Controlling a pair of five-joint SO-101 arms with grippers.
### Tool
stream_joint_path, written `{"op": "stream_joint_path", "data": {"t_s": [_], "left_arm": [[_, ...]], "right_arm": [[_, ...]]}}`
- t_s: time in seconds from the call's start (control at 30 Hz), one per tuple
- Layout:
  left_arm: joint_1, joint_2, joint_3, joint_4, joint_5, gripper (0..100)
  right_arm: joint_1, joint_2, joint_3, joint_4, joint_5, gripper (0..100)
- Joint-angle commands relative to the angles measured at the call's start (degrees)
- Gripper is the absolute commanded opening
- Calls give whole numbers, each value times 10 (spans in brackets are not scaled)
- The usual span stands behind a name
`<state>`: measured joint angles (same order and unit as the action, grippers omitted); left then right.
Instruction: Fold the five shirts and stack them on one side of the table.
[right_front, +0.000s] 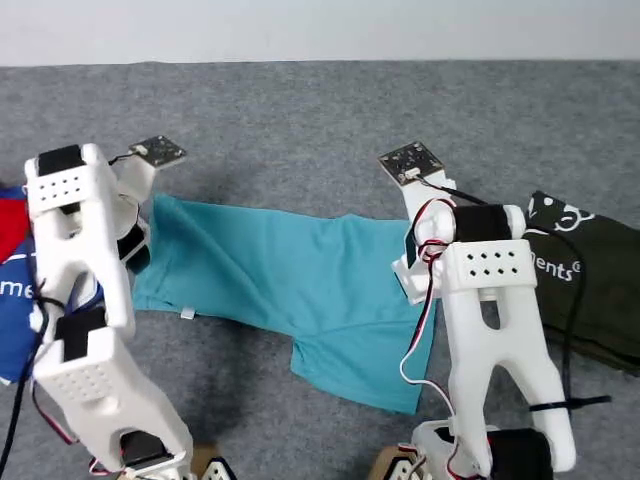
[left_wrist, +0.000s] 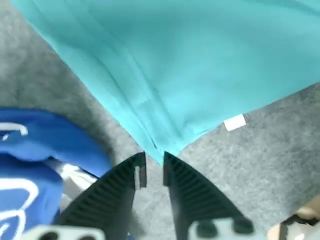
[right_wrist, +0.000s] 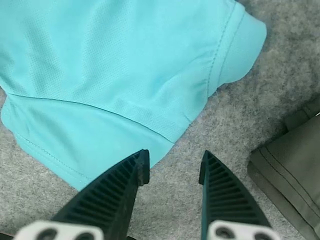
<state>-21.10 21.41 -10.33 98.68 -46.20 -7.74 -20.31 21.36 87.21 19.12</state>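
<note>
Three shirts to call on the grey table (right_front: 330, 120). Found the teal shirt (right_front: 290, 280) spread flat across the middle, with one part of it reaching toward the near edge. Spotted a blue shirt (right_front: 15, 300) bunched up at the left edge, just beside the teal one, with a strip of bare table between them. Picked out a dark green shirt (right_front: 590, 290) lying at the right edge, close to the teal shirt but apart from it. Caught the left gripper (left_wrist: 154, 159) down low at the teal shirt's near left corner, fingers parted by only a thin gap, with the tip of that corner right at the gap; couldn't tell whether any cloth was pinched. Noticed a small white tag (left_wrist: 234, 122) sticking out from the hem close by. Had the right gripper (right_wrist: 172, 162) hanging over the end of the teal shirt nearer the right edge, partly open and gripping nothing, with bare table between its fingertips and the hem just ahead of them.
</note>
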Motion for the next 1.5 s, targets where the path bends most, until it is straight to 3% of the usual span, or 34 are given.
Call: {"op": "stream_joint_path", "data": {"t_s": [0.0, 0.63, 0.77, 1.17, 1.47], "left_arm": [[-2, -38, 32, 6, 7, 80], [24, 113, 48, -97, 11, 76], [23, 113, 39, -84, 9, 3], [21, 113, -80, 18, 11, 5], [11, 73, -16, 19, 11, 5]], "right_arm": [[3, -22, -47, 2, -1, 165], [3, -22, -47, 0, -1, 165], [3, -22, -47, 0, -1, 165], [3, -22, -47, -3, -1, 165], [7, -22, -47, 2, 0, 165]]}}
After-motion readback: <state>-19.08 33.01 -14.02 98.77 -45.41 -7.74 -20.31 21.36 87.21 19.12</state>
